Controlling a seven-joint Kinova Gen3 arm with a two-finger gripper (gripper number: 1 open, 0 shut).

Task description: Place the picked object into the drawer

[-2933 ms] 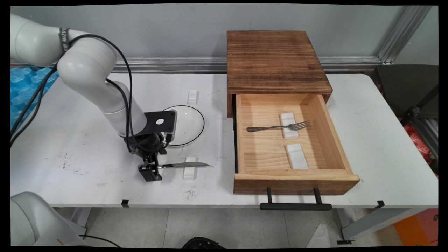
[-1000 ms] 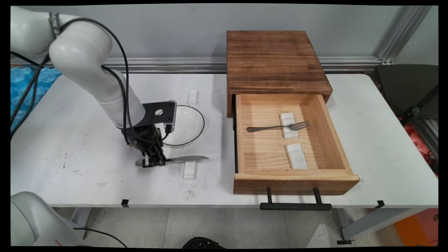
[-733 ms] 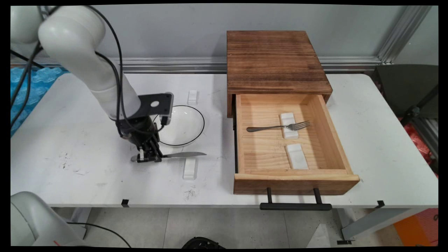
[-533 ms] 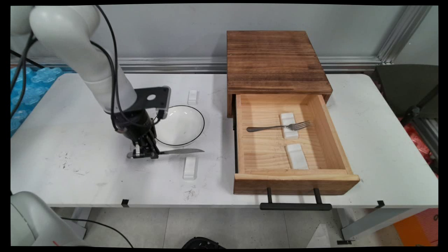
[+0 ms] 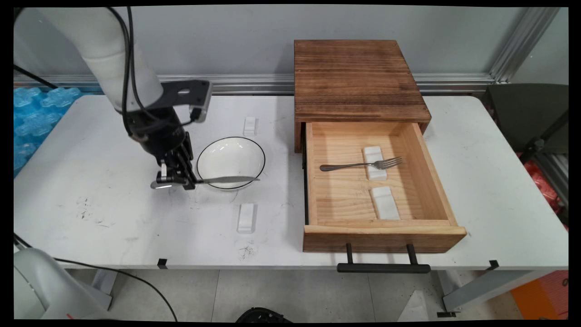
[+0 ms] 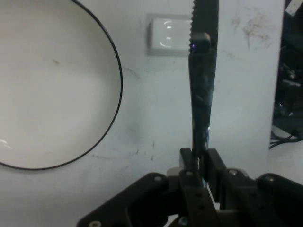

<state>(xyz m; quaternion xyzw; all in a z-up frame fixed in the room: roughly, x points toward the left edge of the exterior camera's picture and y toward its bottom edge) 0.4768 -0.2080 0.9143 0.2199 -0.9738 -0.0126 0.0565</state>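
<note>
A: What is the gripper [image 5: 178, 180] doing right now?

B: It is clamping a table knife [image 5: 213, 180] by the handle. In the hand view the two fingers [image 6: 188, 163] are pressing on the handle from either side, and the blade is running straight out ahead of them.

A: And where is the knife hanging?

B: It is lying level in the air, off the white table [image 5: 91, 181], with its blade pointing right across the near rim of the white bowl [image 5: 230, 159]. A small white rest [image 5: 246, 217] is sitting on the table nearer to the camera, clear of the blade, and another one [image 5: 249, 125] is lying beyond the bowl.

A: How would you say the carrying is best handled?

B: My judgement: the grip is sitting well forward on the handle, towards the blade, but the long blade is acting as a lever. Moving smoothly and keeping the knife level should stop it from swivelling between the fingers. It also needs enough height to clear the bowl's rim.

A: What else is around?

B: To the right, a wooden box is standing with its drawer [image 5: 354, 200] pulled open. A fork [image 5: 358, 165] is lying inside across one white rest [image 5: 375, 162], and a second rest [image 5: 385, 203] is sitting bare nearer the front.
</note>
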